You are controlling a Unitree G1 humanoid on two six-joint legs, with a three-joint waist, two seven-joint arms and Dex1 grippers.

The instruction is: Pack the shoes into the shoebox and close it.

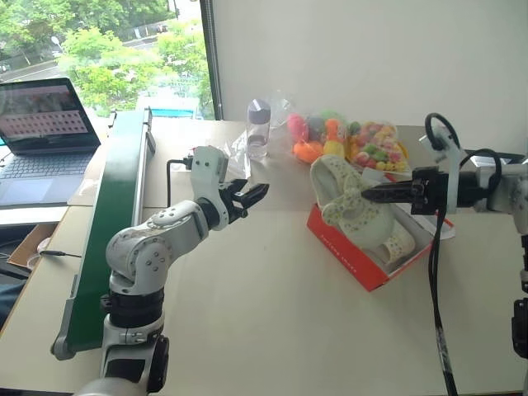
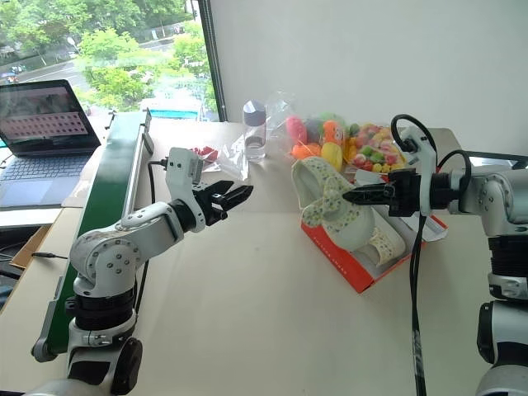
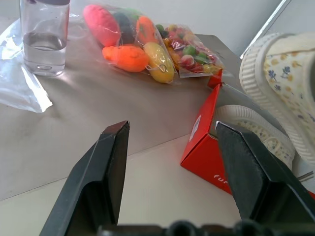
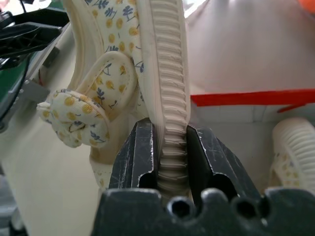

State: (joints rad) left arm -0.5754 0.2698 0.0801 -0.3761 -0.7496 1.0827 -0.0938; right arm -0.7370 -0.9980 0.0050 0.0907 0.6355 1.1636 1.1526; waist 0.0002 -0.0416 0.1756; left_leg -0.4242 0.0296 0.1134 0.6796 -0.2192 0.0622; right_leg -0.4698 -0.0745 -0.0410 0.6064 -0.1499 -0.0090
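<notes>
Now, held shoe [image 4: 170,73]: cream fabric, yellow floral print, ribbed rubber sole, pinched by right tool [image 4: 172,162] above shoebox [image 1: 351,257].
Shoebox: red-orange cardboard, near table's right edge; second shoe [image 1: 394,239] inside.
Left tool [image 3: 172,172]: parted, empty.

Beige table [image 1: 272,330], white wall [image 1: 371,49], window [image 1: 107,41] onto green trees, daylight, open laptop [image 1: 41,124] at left
</notes>
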